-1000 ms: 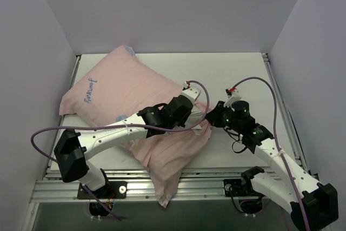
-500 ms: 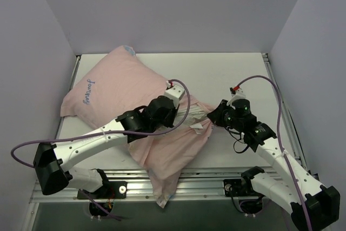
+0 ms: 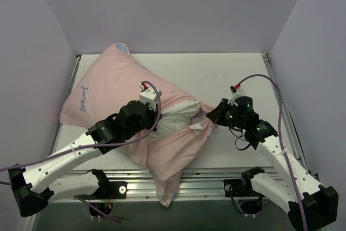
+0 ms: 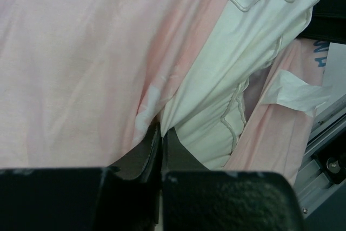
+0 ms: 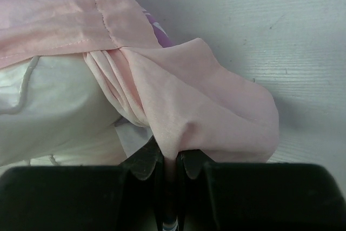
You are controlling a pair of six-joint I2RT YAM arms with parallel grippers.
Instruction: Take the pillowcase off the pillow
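Observation:
The pale pink pillowcase [image 3: 108, 87] lies across the left and middle of the table, still bulging with most of the pillow. A white corner of the pillow [image 3: 175, 117] shows out of its opening between the two arms. My left gripper [image 3: 158, 119] is shut there. In the left wrist view the white pillow [image 4: 232, 79] runs into the closed left gripper [image 4: 160, 131], and the pillowcase [image 4: 70, 52] drapes over one finger. My right gripper [image 3: 212, 116] is shut on a fold of the pillowcase [image 5: 205, 112], pinched in the right gripper [image 5: 172, 158], beside the pillow [image 5: 48, 106].
A small white tag [image 3: 197, 127] sticks out at the pillow's corner. A loose end of the pillowcase [image 3: 165, 196] hangs over the metal rail [image 3: 216, 179] at the front edge. White walls close in the table [image 3: 232, 74] on three sides.
My left gripper has drawn back to the left, still shut, and the pink bundle stayed roughly where it was. More white pillow shows. The right gripper stayed put.

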